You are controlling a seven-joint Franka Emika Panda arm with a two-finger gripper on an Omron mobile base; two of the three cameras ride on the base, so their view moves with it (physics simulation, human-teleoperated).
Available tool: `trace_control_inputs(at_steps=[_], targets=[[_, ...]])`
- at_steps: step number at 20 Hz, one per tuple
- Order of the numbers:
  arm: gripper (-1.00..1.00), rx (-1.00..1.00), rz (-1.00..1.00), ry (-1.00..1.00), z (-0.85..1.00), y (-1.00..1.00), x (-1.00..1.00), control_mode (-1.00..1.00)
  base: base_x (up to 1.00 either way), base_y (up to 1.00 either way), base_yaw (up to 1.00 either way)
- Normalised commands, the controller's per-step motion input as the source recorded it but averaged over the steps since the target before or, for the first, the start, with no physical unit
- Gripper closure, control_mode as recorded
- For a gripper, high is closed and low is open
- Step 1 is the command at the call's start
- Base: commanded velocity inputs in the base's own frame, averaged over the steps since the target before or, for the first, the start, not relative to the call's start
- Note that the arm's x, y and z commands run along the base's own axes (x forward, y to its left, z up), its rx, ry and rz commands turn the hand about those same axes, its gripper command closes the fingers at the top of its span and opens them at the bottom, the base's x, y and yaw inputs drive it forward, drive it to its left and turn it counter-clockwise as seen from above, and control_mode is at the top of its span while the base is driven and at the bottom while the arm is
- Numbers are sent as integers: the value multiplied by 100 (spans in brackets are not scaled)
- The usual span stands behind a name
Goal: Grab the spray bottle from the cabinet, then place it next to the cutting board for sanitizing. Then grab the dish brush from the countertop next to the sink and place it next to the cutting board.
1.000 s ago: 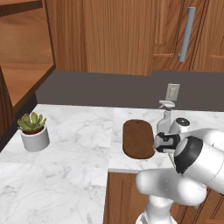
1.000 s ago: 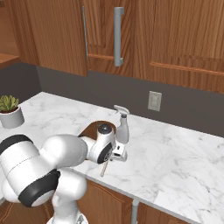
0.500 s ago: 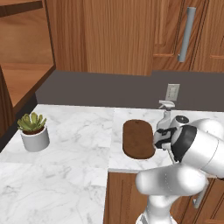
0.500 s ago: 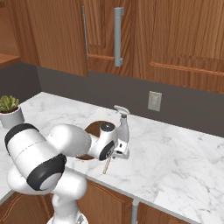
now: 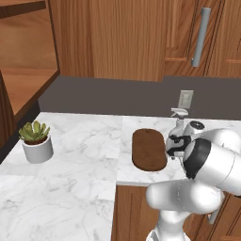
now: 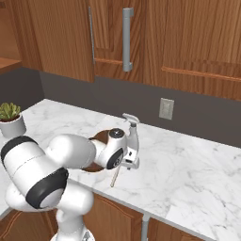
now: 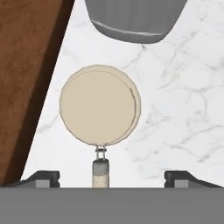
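Fingers [image 7: 41,177] spread wide, clear of brush [image 7: 100,106] lying on countertop [image 7: 183,100] between board [image 7: 26,65] and bottle [image 7: 131,19]. Gripper [image 7: 111,177] above handle.

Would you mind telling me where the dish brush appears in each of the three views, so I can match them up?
Left base view: I can't make it out; the arm covers that spot.
Right base view: the dish brush shows as a thin tan handle on the countertop, below the gripper.
Hand view: its round cream head sits centre frame, handle running down between the open fingertips.
Shared landmark: the spray bottle, just beyond the brush.
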Motion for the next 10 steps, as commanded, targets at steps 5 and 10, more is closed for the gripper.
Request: trace_control_inputs(at_steps=[5,10], targets=[[-100,0,-2,-15,84,10,-55,-100,0,0,0],[-100,-1,-2,-15,100,2,-80,-100,0,0,0]])
